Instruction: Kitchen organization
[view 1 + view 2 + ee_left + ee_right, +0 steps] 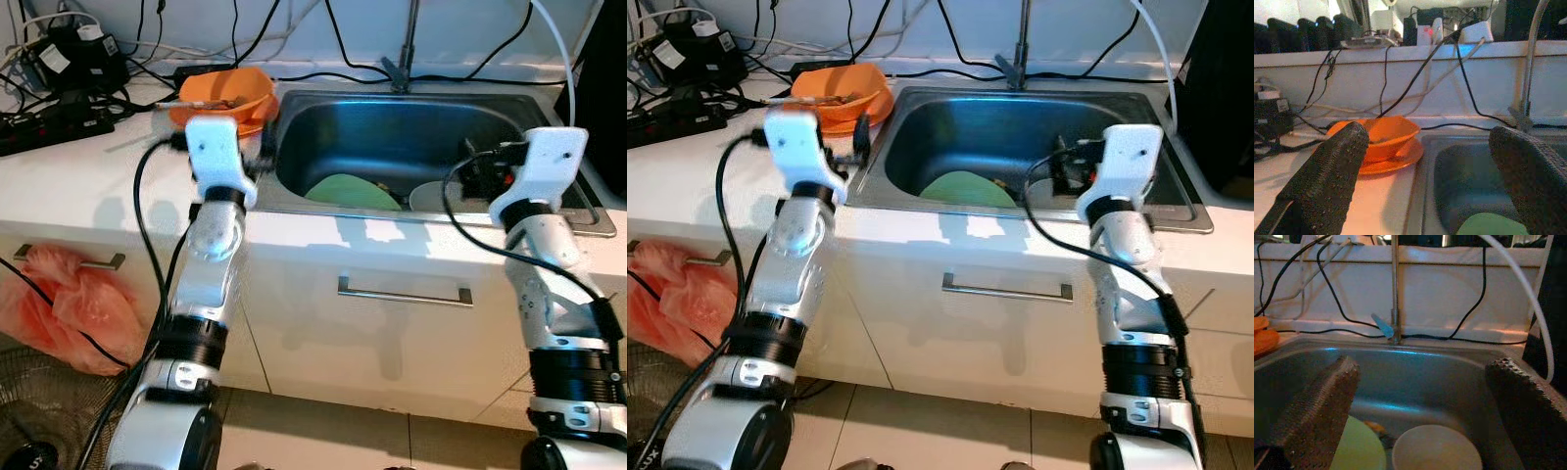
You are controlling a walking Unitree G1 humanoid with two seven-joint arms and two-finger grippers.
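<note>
While both hands hover at the sink's near rim, the dishes lie inside the sink (549, 113): a green plate (351, 190) tilted against the near wall and a pale bowl (1436, 449) beside it, toward three o'clock. The right hand (1420, 416), fingers spread wide and empty, looks roughly level out over the bowl at its twelve o'clock — judged the nearer arm for either dish. The left hand (1432, 176), likewise open and holding nothing, sits over the worktop (69, 176) at the sink's nine o'clock corner; an orange bowl (223, 93) on an orange plate (1396, 161) stands beyond it at eleven o'clock. Cables crowd the worktop's back — a snag risk.
</note>
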